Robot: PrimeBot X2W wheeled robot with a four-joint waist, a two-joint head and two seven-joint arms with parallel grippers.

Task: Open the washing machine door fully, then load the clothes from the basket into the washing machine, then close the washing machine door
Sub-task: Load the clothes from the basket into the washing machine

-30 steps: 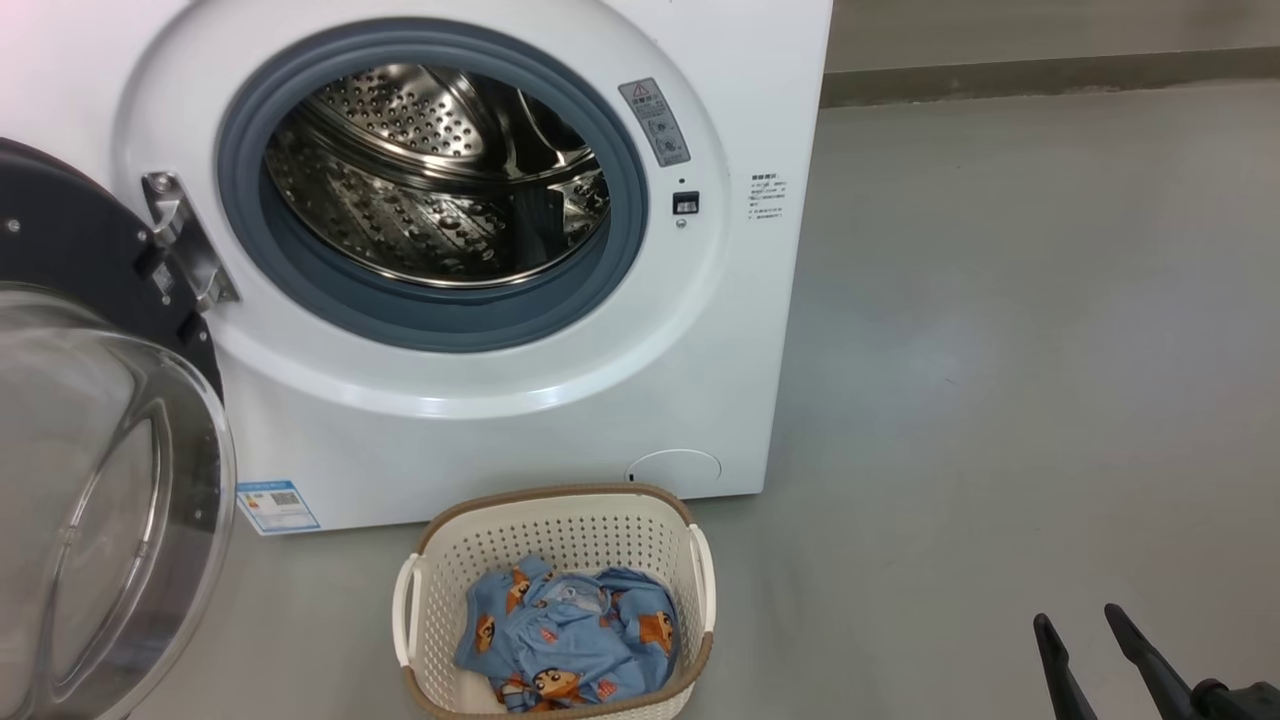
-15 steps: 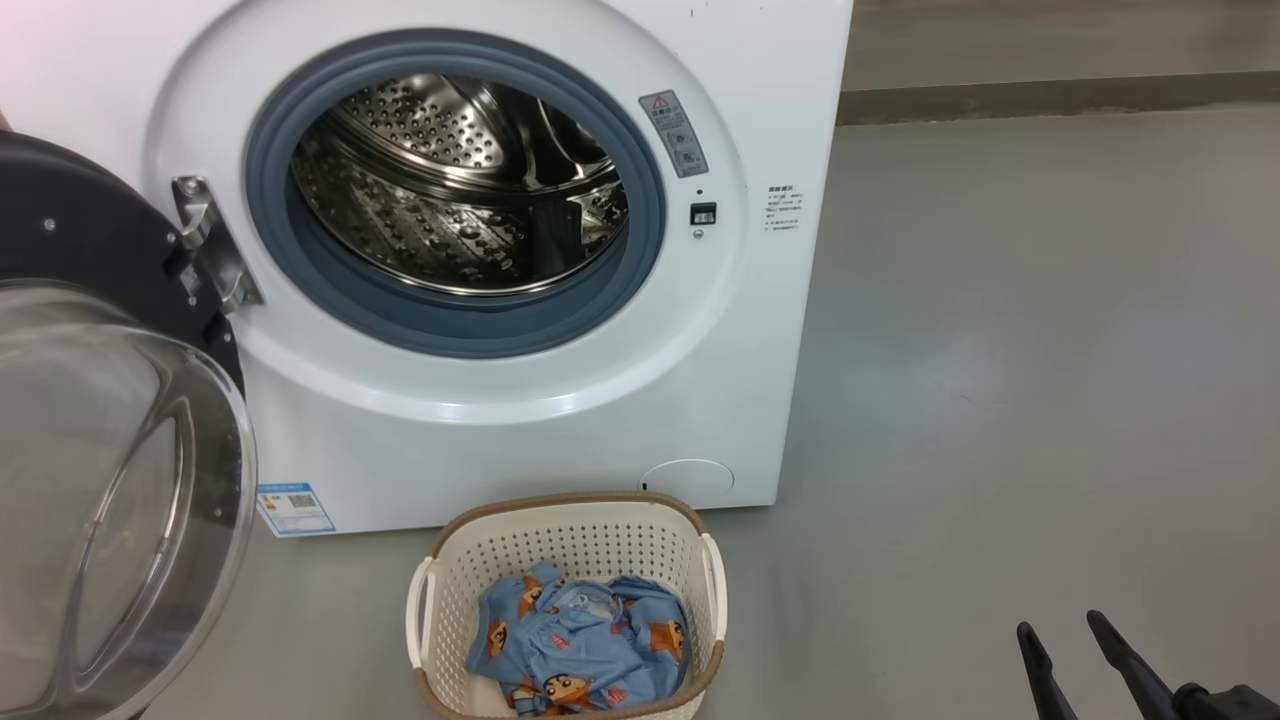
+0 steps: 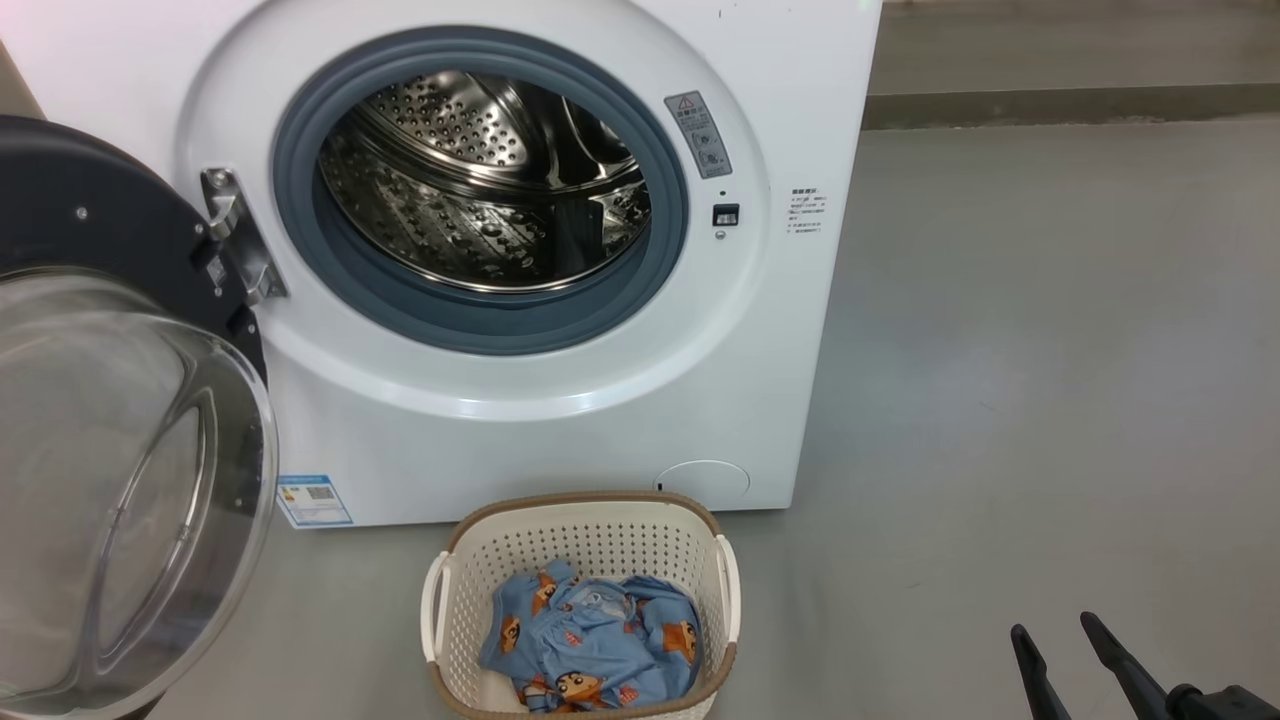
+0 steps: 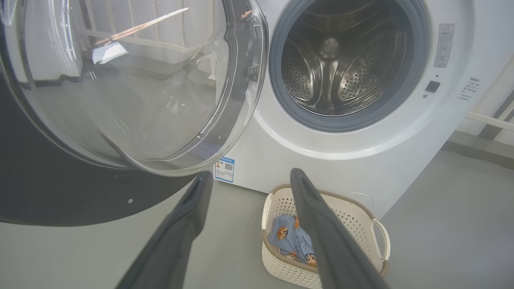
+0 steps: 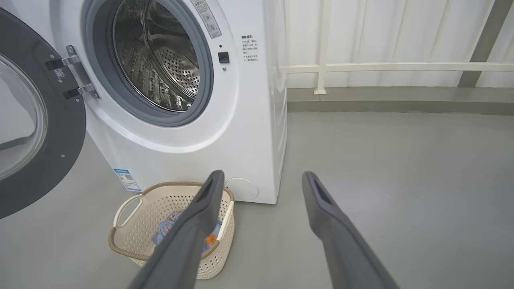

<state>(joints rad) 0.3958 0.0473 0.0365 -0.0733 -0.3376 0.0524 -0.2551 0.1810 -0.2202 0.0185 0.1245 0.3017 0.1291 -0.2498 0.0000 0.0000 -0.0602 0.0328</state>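
The door stands wide. The clothes lie bundled in the basket on the floor before the washer, ahead-left of the spread, empty right end effector, ahead-right of the spread, empty left end effector; neither looks clearly nearer.

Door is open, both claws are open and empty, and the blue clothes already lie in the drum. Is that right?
One thing is wrong: the clothes lie in the basket on the floor, not in the drum, which holds nothing. The head view shows it. The rest stands.
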